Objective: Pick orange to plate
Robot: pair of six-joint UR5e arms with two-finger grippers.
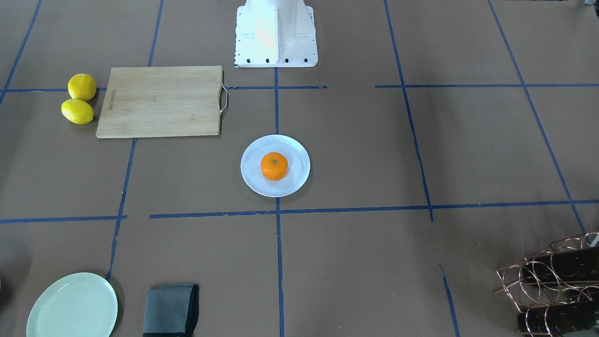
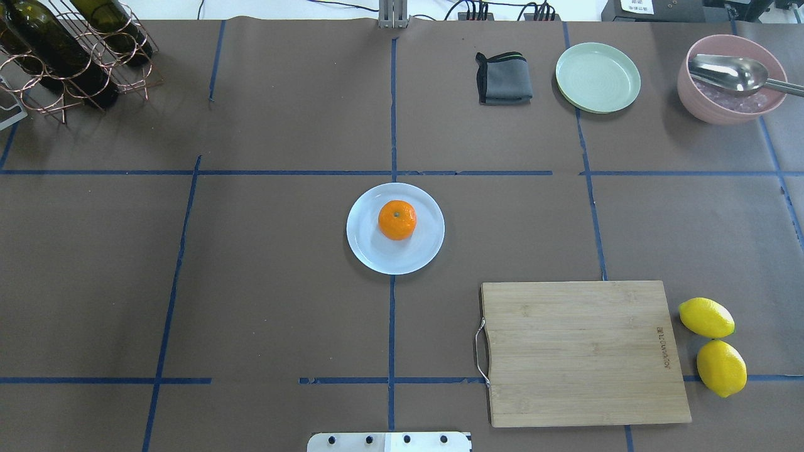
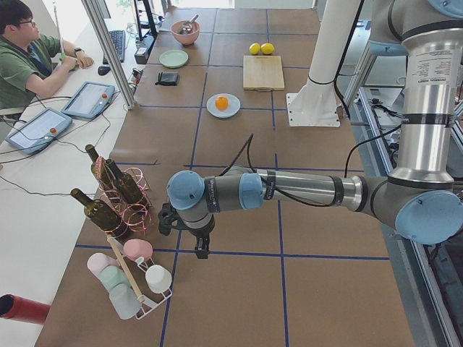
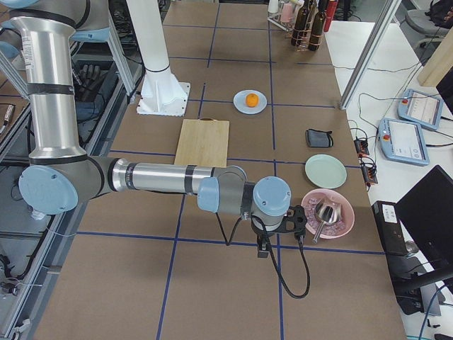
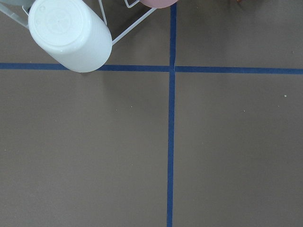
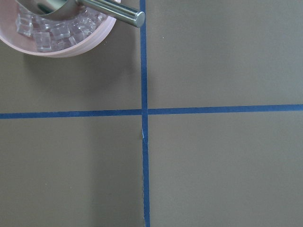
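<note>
The orange sits stem-up in the middle of the pale bluish-white plate at the table's centre. From the table's ends, the orange shows far off on its plate. My left gripper points down over bare table near the cup rack, far from the plate. Beside the pink bowl, my right gripper points down, equally far away. Both appear only in the side views, and both are open. No fingers show in the wrist views.
A wooden cutting board and two lemons lie on my right. A grey cloth, a green plate and a pink bowl with a scoop sit far right. A wine rack stands far left, a cup rack beyond it.
</note>
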